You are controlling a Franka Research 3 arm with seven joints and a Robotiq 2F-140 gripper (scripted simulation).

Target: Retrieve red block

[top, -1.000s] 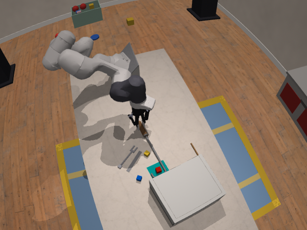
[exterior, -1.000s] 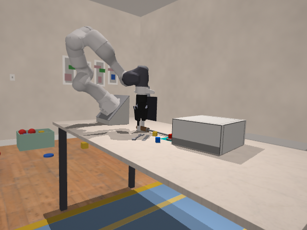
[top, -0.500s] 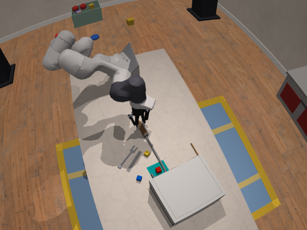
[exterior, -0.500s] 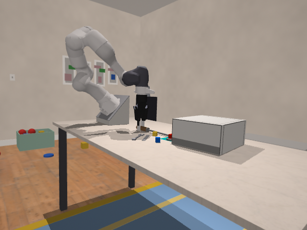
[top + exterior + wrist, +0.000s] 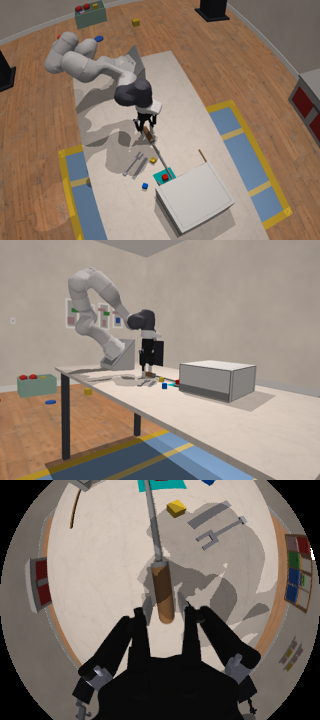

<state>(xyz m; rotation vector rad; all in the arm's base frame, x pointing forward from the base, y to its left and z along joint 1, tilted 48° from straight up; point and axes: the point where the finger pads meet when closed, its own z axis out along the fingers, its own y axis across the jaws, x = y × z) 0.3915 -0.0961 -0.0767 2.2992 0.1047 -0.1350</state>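
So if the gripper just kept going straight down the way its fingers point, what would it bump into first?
Probably the brown wooden handle of the hook tool, lying between the parted fingers of the gripper, with the table right under it. Depth is hard to judge.

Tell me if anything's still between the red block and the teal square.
Nothing visible is. The red block already sits on the teal square, out from under the cabinet, with the rake's hooked head around it.

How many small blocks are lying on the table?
3: a red block on the teal square, a yellow block beside the rod, a blue block near the cabinet. More may be hidden underneath.
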